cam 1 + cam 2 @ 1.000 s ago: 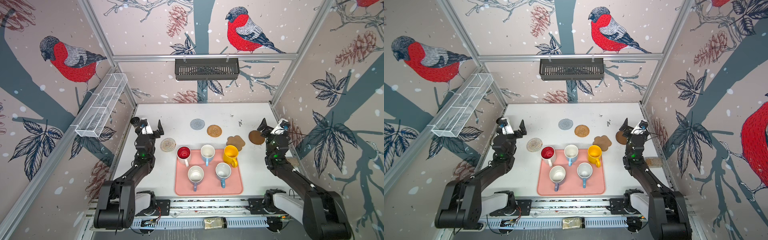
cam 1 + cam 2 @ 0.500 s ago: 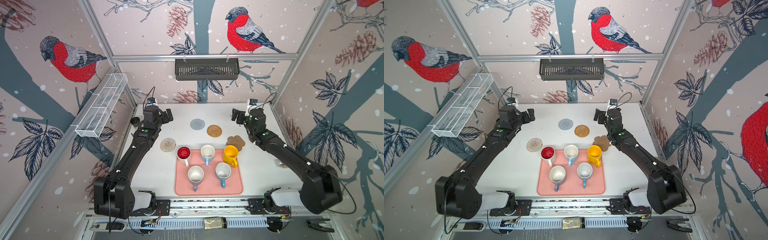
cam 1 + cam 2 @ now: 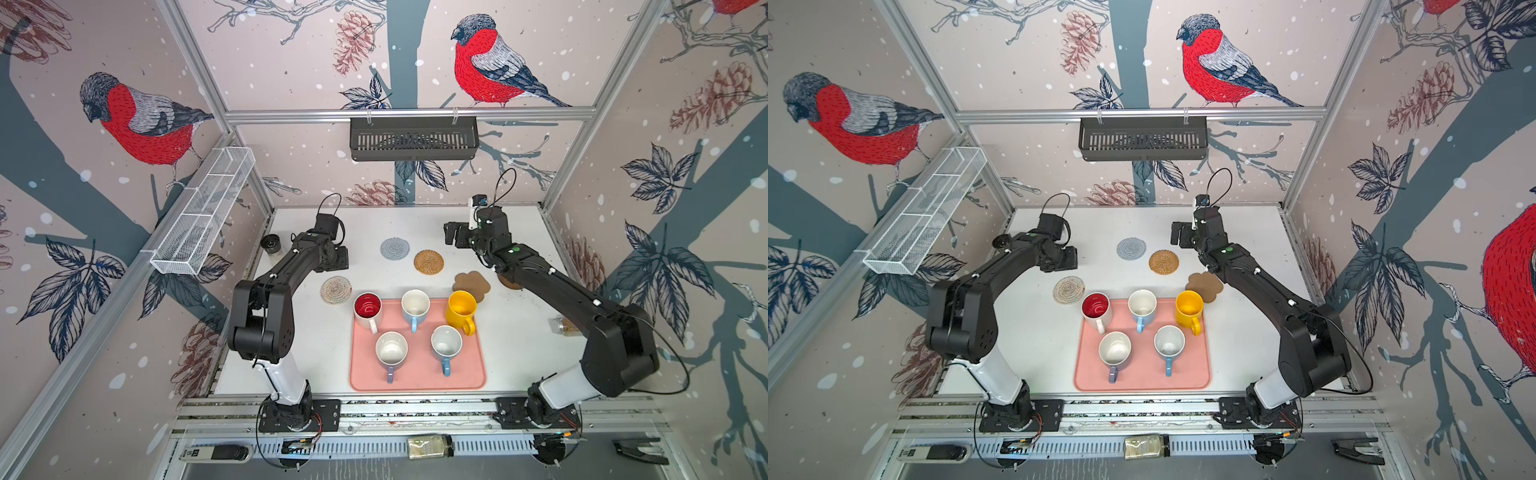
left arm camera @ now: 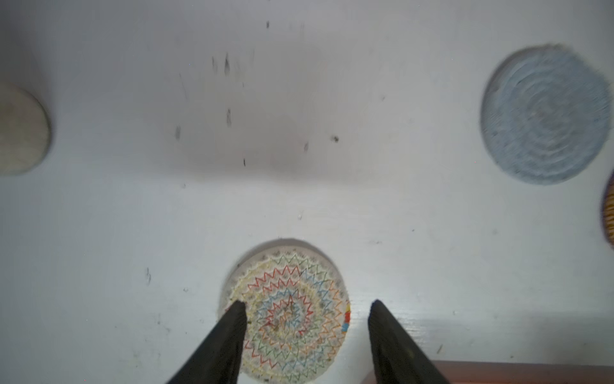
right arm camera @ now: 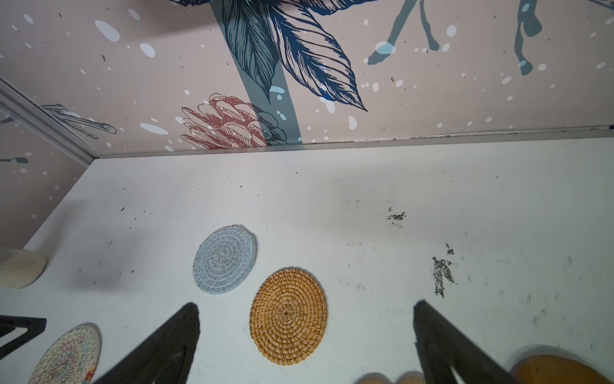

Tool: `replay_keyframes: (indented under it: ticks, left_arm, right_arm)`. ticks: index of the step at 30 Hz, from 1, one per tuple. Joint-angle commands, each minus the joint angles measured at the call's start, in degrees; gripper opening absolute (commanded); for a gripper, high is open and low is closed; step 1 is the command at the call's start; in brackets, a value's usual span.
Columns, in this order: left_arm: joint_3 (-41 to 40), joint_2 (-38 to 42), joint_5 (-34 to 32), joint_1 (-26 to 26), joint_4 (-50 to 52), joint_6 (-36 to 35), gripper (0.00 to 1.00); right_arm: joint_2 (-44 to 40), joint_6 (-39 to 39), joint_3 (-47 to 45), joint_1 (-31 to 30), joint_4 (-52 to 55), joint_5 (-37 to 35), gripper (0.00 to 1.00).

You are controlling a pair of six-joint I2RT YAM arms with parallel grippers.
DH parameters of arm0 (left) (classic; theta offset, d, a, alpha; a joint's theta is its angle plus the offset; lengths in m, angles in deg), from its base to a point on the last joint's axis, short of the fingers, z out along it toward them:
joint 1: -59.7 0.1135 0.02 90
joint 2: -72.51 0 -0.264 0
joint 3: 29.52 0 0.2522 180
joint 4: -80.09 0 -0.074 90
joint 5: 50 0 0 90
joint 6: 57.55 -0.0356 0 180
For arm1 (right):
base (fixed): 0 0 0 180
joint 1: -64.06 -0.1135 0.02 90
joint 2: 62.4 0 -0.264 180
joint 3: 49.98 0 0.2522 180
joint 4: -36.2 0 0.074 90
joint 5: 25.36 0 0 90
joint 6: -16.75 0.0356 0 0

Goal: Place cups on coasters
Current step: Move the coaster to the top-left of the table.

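Note:
Five cups stand on the pink tray [image 3: 417, 380]: a white one with a red inside [image 3: 368, 309], a light blue one [image 3: 414, 305], a yellow one [image 3: 461, 309], a lavender one [image 3: 391, 351] and a second light blue one [image 3: 446, 344]. Beyond the tray lie the coasters: beige woven [image 3: 336, 289], grey-blue [image 3: 395, 248], tan rattan [image 3: 429, 262], flower-shaped cork [image 3: 471, 284] and a wooden disc [image 3: 509, 282] half hidden by my right arm. My left gripper [image 4: 307, 304] hovers open over the beige coaster [image 4: 289, 309]. My right gripper [image 5: 306, 305] is open wide above the rattan coaster [image 5: 288, 316].
A black-lidded jar [image 3: 271, 245] stands at the table's far left edge. A small jar [image 3: 565, 326] lies by the right wall. A wire basket [image 3: 203, 212] hangs on the left wall and a black rack [image 3: 413, 139] on the back wall.
Both arms have unfolded from the table's sides and reached toward the far half. The left gripper has come down over the beige coaster and its jaws have narrowed.

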Motion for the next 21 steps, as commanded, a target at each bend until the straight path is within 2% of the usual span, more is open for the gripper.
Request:
replay_keyframes:
  ticks: [1,10,12,21]
  left_arm:
    - [-0.63,-1.39,2.64,-0.08,2.58,0.37,0.58]
    - [-4.63,-1.12,1.96,-0.17,2.18,0.52,0.58]
    - [-5.56,-1.03,1.00,-0.14,2.27,0.59,0.51]
    - [-7.37,-2.08,1.24,-0.15,1.74,0.33,0.45]
  right_arm:
    - [0.16,0.75,-0.83,0.06,-0.55,1.19,1.00]
    - [0.12,1.47,-3.01,1.13,-2.37,2.88,0.99]
    - [0.59,1.64,-2.93,1.43,-2.07,3.08,1.00]
    - [-0.09,2.05,-4.07,1.60,-2.76,3.23,1.00]
